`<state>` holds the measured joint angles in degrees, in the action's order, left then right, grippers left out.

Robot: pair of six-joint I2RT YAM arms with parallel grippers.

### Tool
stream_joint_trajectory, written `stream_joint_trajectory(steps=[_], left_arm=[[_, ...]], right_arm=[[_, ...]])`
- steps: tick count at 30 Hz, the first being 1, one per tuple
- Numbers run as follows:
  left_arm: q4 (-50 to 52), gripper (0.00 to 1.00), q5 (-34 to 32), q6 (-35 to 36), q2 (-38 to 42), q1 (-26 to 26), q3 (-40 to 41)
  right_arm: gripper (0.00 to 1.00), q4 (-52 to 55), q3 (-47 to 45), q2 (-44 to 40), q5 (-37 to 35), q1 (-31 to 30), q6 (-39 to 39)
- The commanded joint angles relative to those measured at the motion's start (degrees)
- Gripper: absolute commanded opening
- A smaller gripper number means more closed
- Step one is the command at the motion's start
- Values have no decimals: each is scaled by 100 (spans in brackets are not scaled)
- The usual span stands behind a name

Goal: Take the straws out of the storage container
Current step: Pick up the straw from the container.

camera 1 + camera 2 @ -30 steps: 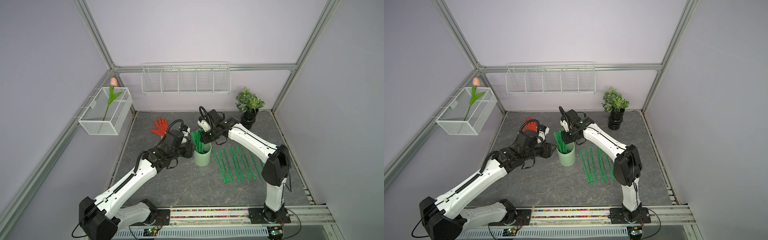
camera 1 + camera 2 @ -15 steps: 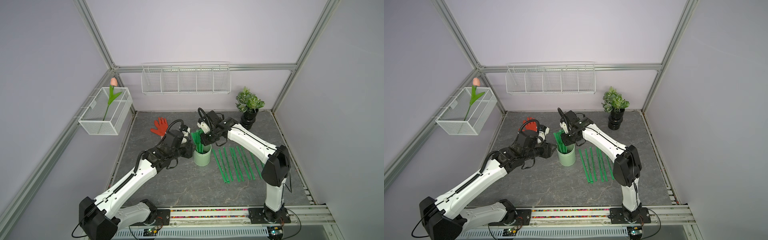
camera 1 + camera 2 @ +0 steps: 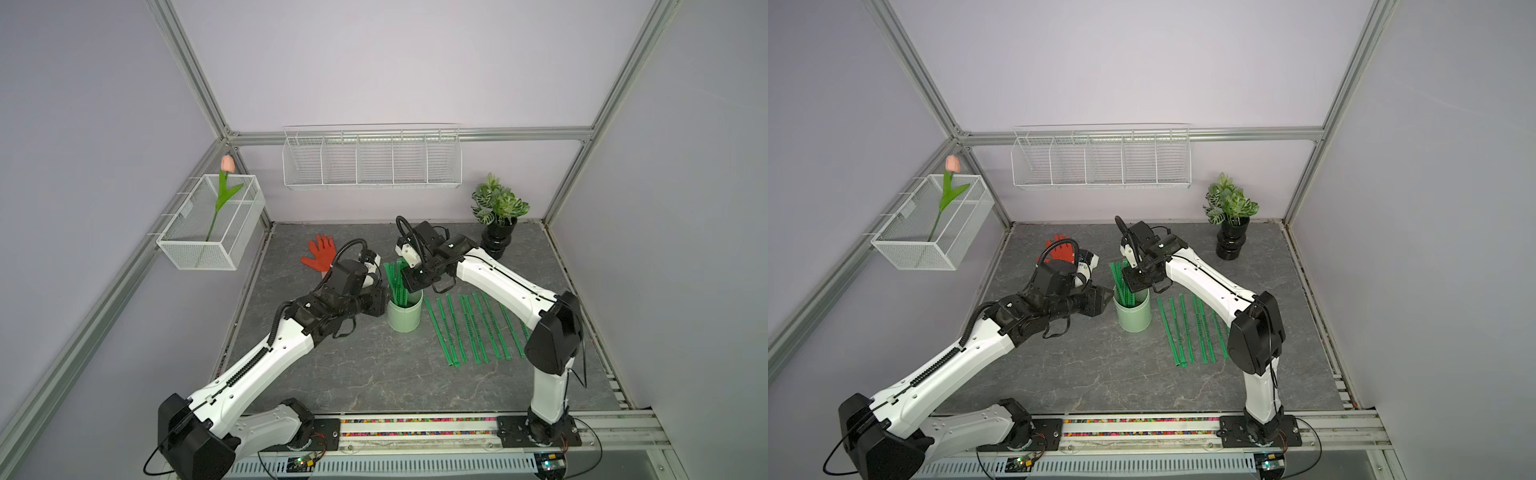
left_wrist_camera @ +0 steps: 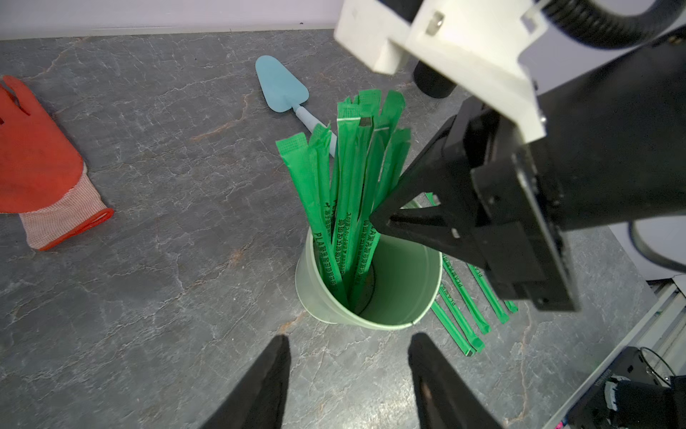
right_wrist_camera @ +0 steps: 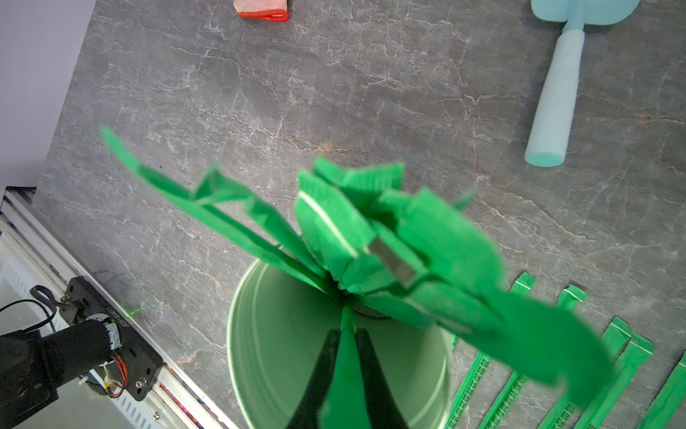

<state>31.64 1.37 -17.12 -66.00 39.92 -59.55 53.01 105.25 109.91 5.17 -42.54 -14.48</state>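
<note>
Bright, even, diffuse light fills both top views, leaving only soft, faint shadows on the worktop [image 3: 374, 374]. The left wrist view is sharp throughout. In the right wrist view the nearest straws [image 5: 445, 241] are heavily blurred, out of focus.

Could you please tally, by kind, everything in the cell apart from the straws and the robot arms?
Wire baskets: 2
Mint cup: 1
Red glove: 1
Blue trowel: 1
Potted plant: 1
Tulip: 1
Total: 7
</note>
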Motion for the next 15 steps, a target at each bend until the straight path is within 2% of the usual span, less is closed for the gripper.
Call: stream_joint_trajectory(steps=[1, 8, 15], left_arm=[[-6, 55, 39, 1, 23, 16, -4], [0, 55, 42, 0, 11, 15, -4], [0, 55, 48, -1, 7, 16, -4]], right_arm=[[12, 355, 205, -407, -103, -42, 136], [12, 486, 450, -573, -57, -48, 179], [12, 591, 767, -661, 423, 8, 270]])
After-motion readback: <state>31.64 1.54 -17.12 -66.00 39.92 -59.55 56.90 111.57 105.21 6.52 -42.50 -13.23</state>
